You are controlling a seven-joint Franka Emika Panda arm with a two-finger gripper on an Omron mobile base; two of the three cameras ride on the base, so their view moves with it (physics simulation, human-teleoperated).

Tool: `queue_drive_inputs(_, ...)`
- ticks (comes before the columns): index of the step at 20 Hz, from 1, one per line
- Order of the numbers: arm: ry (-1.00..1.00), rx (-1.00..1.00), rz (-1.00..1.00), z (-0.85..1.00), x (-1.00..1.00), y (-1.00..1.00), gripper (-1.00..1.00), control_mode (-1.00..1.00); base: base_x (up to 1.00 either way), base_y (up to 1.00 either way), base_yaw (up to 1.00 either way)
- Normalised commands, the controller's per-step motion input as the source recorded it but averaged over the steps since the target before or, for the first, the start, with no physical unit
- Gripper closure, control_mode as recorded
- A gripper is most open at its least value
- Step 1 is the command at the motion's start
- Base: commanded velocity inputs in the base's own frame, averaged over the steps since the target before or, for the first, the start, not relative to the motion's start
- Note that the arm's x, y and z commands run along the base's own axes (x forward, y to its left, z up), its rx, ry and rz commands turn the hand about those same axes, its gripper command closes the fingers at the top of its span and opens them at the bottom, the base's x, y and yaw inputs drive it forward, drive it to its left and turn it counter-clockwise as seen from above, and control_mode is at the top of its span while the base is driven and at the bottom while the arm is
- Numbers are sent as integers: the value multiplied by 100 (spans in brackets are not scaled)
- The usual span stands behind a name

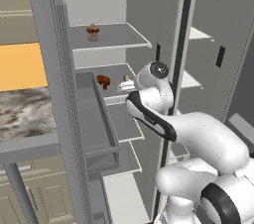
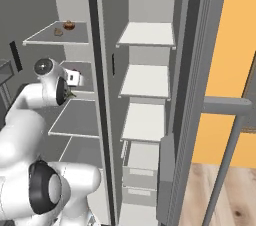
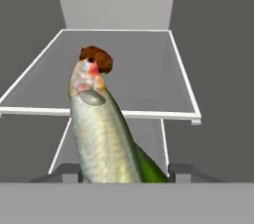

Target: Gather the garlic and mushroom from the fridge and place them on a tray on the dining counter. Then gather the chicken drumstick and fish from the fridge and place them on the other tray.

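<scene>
1. While the arm reaches into the open fridge (image 1: 149, 0), the left base view shows its wrist at frame centre, level with the second white shelf. A reddish-brown drumstick-like item (image 1: 102, 81) lies on that shelf just left of the hand, and the pale end of the fish in the gripper shows beside it. On the top shelf, at upper left, stands a small brown item (image 1: 93, 31).

2. Seen from the right base view, the hand sits at the left of the frame, inside the fridge's left compartment, with a pale end of something (image 2: 73, 76) showing at its tip. Two small items rest on the top shelf at upper left. The right compartment's white shelves run down the middle of the frame.

3. Looking along the hand view, the fish (image 3: 101, 134) rises from bottom centre between the gripper (image 3: 124, 172) tips, head upward, above a shelf (image 3: 149, 69). The jaws stand partly closed against its body, so it appears gripped. A brown lump (image 3: 97, 57) lies behind its head.

4. Judging by its look, the fish is light but long, slick-skinned and somewhat limp, so it may slide or droop; a hold across the thick mid-body would suit best.
</scene>
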Motion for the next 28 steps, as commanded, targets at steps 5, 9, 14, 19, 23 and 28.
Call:
queue_drive_inputs(5,0,3,0,81,-97,-5,100,-100,0,0,0)
queue_drive_inputs(9,0,0,0,56,-100,-14,100,-100,0,0,0)
queue_drive_inputs(14,-2,0,0,37,-100,-33,100,-100,0,0,0)
queue_drive_inputs(19,-1,0,0,4,-100,-33,100,-100,0,0,0)
queue_drive_inputs(23,6,0,1,-10,-8,4,100,-100,0,0,0)
queue_drive_inputs(28,-11,-3,0,-3,-53,8,100,-100,0,0,0)
